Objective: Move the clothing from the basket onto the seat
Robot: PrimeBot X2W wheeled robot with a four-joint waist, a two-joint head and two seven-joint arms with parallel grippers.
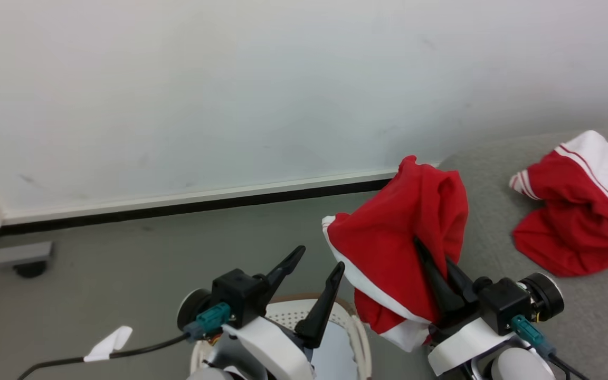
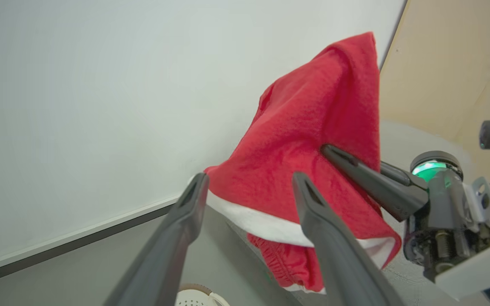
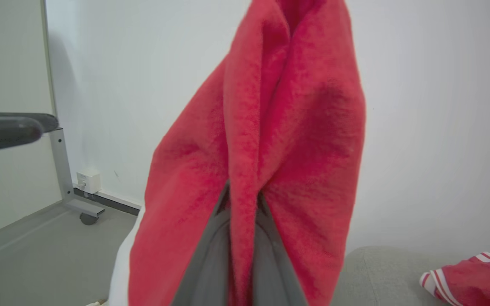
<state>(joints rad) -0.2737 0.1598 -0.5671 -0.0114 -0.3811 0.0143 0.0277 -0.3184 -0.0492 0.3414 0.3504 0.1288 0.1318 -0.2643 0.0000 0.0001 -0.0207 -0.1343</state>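
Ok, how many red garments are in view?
2. One garment hangs from the shut right gripper, between the basket and the seat; the other garment lies crumpled on the seat. The left arm hides much of the basket, so more may be inside.

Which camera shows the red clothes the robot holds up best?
The head view: it shows nearly the whole red garment, white hem included, pinched in the right tool. The left wrist view shows it from the side, partly behind the open left tool. The right wrist view gives a close-up of its red fold.
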